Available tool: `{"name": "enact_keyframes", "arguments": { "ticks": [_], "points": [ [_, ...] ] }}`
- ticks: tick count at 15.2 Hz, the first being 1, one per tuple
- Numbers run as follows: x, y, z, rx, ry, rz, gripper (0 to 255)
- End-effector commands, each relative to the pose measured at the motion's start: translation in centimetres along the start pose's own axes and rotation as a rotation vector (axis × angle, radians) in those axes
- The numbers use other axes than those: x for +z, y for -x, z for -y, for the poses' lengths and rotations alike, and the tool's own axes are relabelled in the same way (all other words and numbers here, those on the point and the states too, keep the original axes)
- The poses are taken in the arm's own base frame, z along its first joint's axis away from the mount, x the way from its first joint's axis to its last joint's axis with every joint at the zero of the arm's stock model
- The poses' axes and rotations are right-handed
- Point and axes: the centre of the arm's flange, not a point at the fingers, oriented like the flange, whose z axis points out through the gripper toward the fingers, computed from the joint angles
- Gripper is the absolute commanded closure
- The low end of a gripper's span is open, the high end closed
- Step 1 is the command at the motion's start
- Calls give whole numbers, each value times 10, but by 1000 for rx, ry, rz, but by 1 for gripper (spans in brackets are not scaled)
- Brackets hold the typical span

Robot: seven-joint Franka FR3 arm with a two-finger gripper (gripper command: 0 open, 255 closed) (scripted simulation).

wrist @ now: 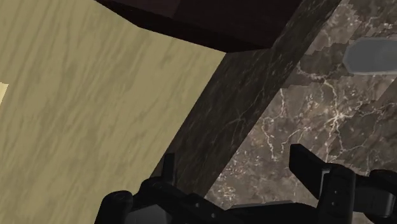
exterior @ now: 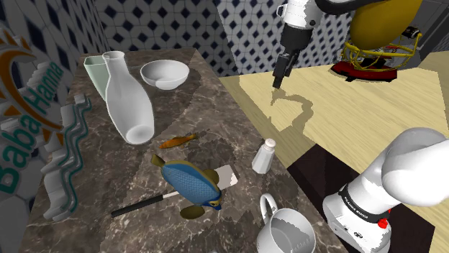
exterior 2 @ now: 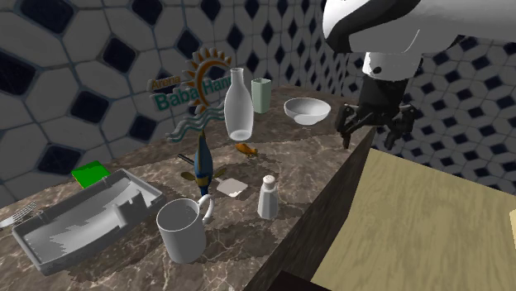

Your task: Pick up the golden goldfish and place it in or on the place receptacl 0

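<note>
Shoulder view: goldfish (exterior: 178, 141) possibly touching bottle (exterior: 128, 100)

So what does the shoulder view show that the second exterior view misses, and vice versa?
Shoulder view's extras: the arm's white base and a big yellow rounded object on a red frame. Second exterior view's extras: a grey ridged tray and a flat green block. Shared: the small orange goldfish, the tall white bottle, the white bowl and the open black gripper.
</note>
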Motion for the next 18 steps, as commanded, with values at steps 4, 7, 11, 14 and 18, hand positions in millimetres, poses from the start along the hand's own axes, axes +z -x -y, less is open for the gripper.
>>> {"name": "enact_keyframes", "arguments": {
  "ticks": [4, 7, 11, 14, 18],
  "points": [
    [18, -49, 39, -154, -14, 14, 0],
    [29, -76, 67, -245, -21, 22, 0],
    [42, -108, 107, -367, -32, 34, 0],
    [52, -129, 139, -459, -40, 42, 0],
    [66, -152, 186, -581, -50, 53, 0]
  ]
}}
